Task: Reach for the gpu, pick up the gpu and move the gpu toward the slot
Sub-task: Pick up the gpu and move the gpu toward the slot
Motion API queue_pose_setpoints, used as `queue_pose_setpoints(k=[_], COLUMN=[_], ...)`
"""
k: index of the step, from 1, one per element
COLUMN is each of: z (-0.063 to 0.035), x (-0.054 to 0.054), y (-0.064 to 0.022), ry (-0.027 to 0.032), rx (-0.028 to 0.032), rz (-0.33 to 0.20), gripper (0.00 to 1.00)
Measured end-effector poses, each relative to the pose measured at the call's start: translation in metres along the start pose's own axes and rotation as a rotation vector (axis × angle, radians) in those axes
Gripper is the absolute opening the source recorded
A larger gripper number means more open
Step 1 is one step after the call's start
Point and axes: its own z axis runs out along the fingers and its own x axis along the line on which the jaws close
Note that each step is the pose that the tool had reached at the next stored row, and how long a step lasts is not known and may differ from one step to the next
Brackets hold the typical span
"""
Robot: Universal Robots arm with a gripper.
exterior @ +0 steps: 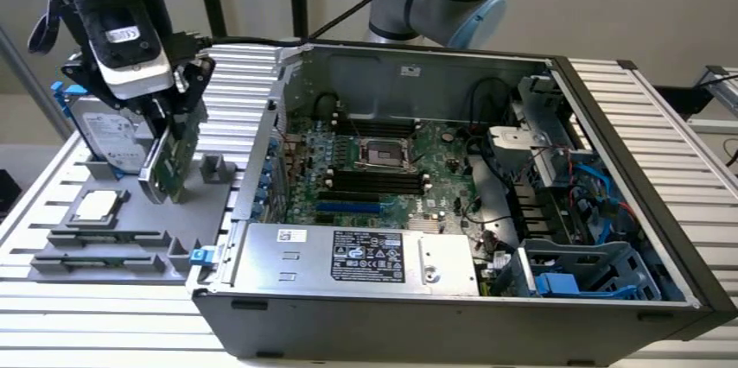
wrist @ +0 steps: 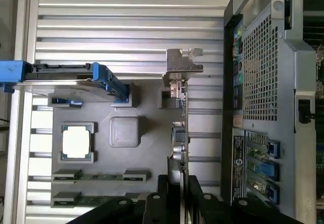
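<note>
Gripper (wrist: 178,186) pinches the gpu (wrist: 180,133) by its edge. The card hangs above the gray holder (wrist: 152,155), near the hard drive (exterior: 110,139).

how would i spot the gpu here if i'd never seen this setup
Left of the open computer case in the exterior view sits a grey parts tray. The gpu hangs from the gripper above it, beside the hard drive: the one thin green circuit board with a silver end bracket.
</note>
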Motion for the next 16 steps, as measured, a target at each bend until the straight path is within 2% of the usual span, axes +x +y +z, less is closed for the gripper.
queue_pose_setpoints(k=[5,9,16], z=[-0.0228,-0.0408,-0.0671], x=[-0.008,-0.018,-0.049], y=[0.0007,0.0009,0.0007], ry=[0.0019,0.0048,0.0133], rx=[-0.0007,-0.0030,-0.0153], rz=[0.000,0.000,0.001], gripper=[0.27,0.27,0.27])
